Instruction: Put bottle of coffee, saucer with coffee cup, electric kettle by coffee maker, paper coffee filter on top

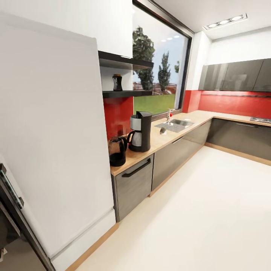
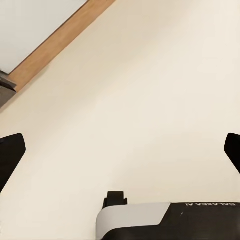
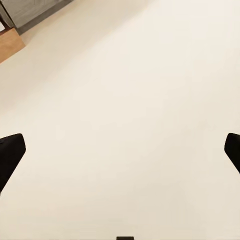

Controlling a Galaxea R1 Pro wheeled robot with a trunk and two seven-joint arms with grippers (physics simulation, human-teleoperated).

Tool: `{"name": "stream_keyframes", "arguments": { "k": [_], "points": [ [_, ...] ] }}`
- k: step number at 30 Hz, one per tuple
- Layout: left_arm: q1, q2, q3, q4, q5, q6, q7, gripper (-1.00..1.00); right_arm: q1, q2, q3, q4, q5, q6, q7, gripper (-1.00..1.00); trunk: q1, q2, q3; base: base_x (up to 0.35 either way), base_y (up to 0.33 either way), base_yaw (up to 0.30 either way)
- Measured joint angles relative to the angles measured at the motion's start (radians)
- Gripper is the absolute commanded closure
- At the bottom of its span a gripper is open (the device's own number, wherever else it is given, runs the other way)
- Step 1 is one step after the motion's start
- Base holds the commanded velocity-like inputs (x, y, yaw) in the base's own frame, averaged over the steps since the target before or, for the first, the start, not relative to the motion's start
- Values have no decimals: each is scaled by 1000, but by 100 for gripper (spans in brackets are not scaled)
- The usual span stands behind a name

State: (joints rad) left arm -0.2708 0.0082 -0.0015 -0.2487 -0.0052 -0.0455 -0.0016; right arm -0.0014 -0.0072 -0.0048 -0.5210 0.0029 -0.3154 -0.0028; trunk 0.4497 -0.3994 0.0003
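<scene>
Both grippers, left gripper [image 2: 120, 150] & right gripper [image 3: 120, 150], fingers spread wide w/ bare floor [image 3: 125, 100] between them (nothing held). Coffee maker [image 1: 140, 131] beside electric kettle [image 1: 117, 151] on countertop [image 1: 165, 137].

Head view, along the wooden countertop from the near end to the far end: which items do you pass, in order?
electric kettle → coffee maker → a small dark object at the sink's near edge, too small to identify → sink with its faucet

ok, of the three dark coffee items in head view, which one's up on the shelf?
The small dark coffee bottle; the black kettle and black coffee maker sit on the wooden countertop.
</scene>
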Motion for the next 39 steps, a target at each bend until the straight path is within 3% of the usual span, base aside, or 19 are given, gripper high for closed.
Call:
{"name": "stream_keyframes", "arguments": {
  "k": [5,10,22,31,39],
  "points": [
    [0,3,2,-4,0,0,0,-100,0,5,1,-3,-2,-1,0,-100,0,0,-1,59,-23,0],
    [0,30,3,-5,5,-1,0,-100,0,7,1,-4,-3,0,1,-100,0,0,-1,220,-134,0],
    [0,36,3,-1,7,-2,0,-100,0,6,-1,-3,-2,1,0,-100,0,0,-1,272,-163,10],
    [1,36,3,1,7,-71,5,-100,0,6,-1,-3,-2,1,0,-100,0,0,-1,288,-166,228],
    [1,36,3,2,7,-89,8,-100,0,6,-1,-2,-1,1,0,-100,-1,0,-1,290,-172,218]
  ]
}}
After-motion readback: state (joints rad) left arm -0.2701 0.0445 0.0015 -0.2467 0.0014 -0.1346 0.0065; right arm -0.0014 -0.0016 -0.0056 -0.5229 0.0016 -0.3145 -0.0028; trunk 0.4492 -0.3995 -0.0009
